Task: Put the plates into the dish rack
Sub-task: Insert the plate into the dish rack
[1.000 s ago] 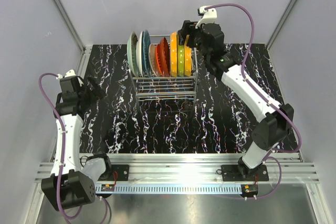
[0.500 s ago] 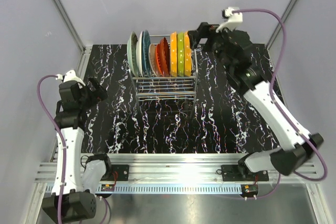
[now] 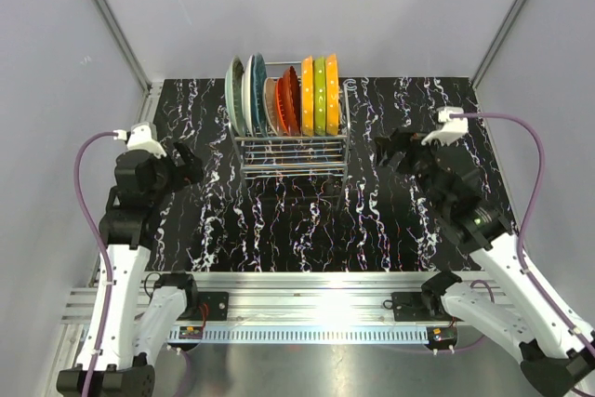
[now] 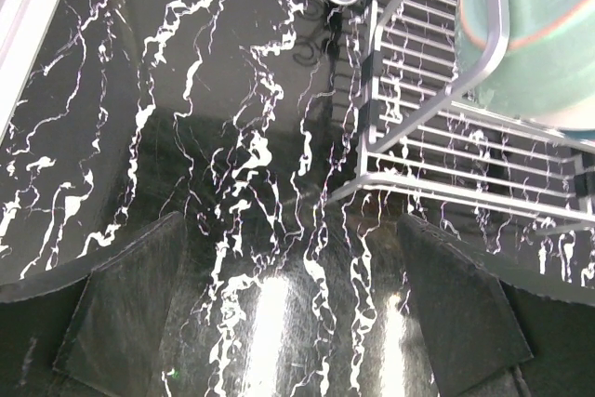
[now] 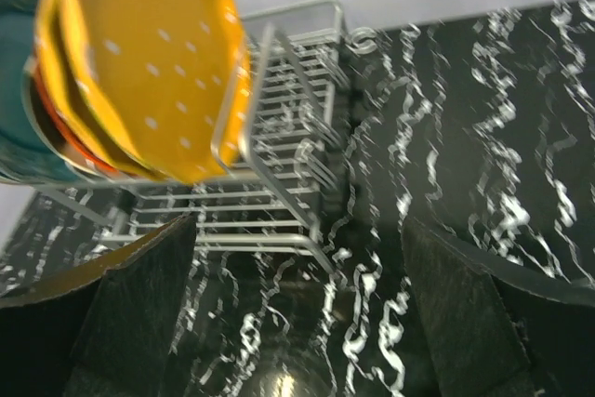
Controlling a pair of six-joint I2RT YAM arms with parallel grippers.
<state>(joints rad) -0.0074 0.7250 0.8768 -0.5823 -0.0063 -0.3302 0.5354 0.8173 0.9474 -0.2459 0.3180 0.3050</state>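
Plausibly, with the left pincer [image 3: 189, 163] and right pincer [image 3: 384, 148] both apart and empty, a stray swing could clip the dish rack [image 3: 293, 163], toppling its plates [image 3: 319, 99].

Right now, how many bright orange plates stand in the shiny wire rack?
2, both upright at the right end of the chrome wire dish rack: one bright orange round plate outermost, the other just left of the yellow-green dotted plate. Others may be hidden.
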